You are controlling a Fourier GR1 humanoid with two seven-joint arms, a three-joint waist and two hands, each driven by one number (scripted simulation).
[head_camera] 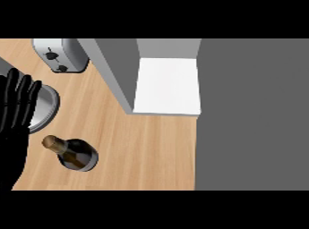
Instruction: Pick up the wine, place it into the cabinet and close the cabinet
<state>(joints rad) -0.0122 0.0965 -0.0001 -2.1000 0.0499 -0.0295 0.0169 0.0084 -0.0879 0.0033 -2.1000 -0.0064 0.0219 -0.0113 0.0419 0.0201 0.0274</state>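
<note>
The wine bottle (pixel 74 153) stands on the wooden counter (pixel 143 147), seen from above (so you look down on its gold top). It is just to the right of the left hand (pixel 8 120), not touching it. That black hand is at the left edge, fingers (pixel 15 87) straight up and spread, holding nothing. Farther back, the cabinet (pixel 166 85) stands open, its door (pixel 110 71) swung out and a white floor inside. A toaster (pixel 61 54) sits at the back left, and a round metal thing (pixel 48 107) peeks from behind the hand.
</note>
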